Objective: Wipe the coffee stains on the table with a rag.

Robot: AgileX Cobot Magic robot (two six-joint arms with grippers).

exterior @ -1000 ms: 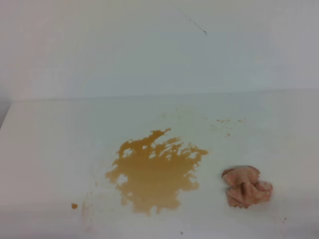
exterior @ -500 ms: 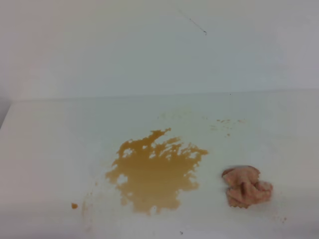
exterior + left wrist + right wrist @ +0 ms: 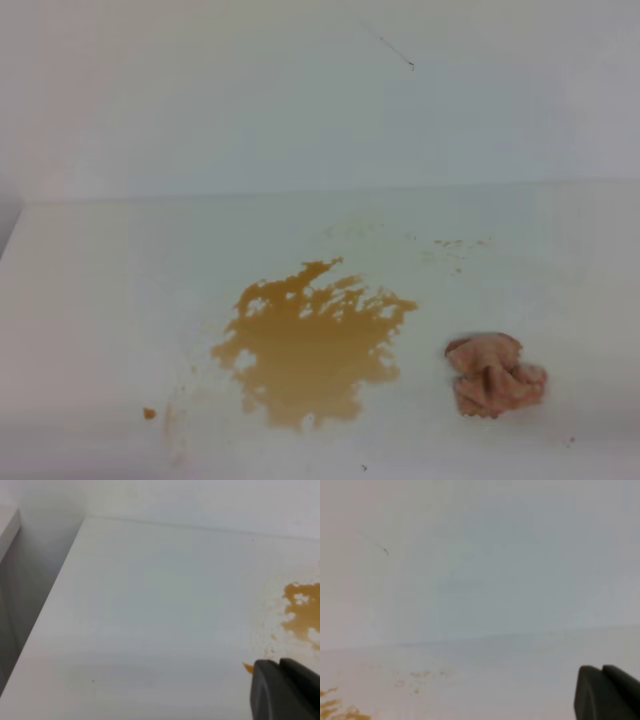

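Coffee (image 3: 308, 352) lay in a ragged amber blotch on the glossy white counter (image 3: 100, 300). Beside it sat the crumpled pink rag (image 3: 494, 375). Right jaws were closed, empty; left jaws' state couldn't be told.

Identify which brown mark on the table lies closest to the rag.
The big amber coffee stains blotch: its right edge lies just left of the rag on the table. The faint specks sit farther back; the small drop lies far left.
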